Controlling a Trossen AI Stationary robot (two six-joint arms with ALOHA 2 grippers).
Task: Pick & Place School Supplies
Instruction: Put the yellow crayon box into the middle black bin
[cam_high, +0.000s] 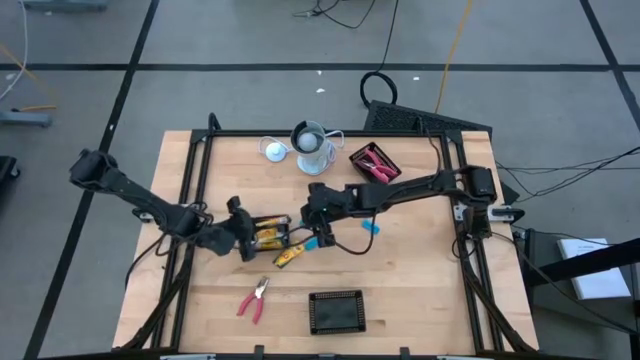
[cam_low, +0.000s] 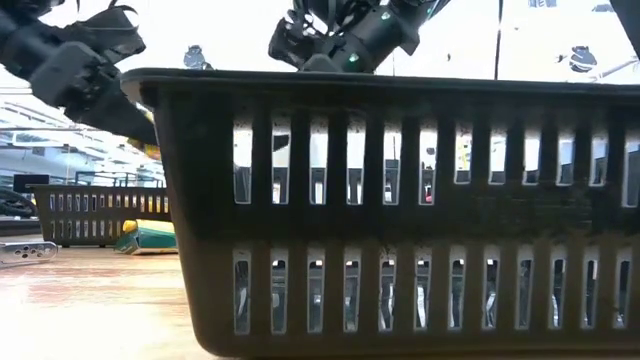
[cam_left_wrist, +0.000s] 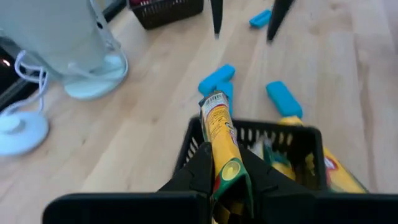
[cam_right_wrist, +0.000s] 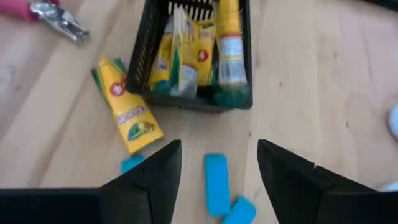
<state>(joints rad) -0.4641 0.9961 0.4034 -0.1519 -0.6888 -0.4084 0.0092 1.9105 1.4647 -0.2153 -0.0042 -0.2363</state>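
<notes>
While the left gripper (cam_left_wrist: 227, 180) is clamped on a yellow pack (cam_left_wrist: 221, 140) above the mesh tray (cam_high: 268, 234), it should lower squarely before releasing. The right gripper (cam_right_wrist: 217, 165), fingers apart, straddles a blue eraser (cam_right_wrist: 216, 174) on the desk (cam_high: 420, 290); descend centred.

From where I stood, nothing could really be read. The yellow pack (cam_left_wrist: 219, 138) pinched in the left gripper (cam_left_wrist: 227, 169) carried a white panel of small print, too fine to make out. The yellow packs in the black mesh tray (cam_right_wrist: 189, 56) and the one lying beside it (cam_right_wrist: 125, 112) bore red badges and coloured lettering, all illegible.
</notes>
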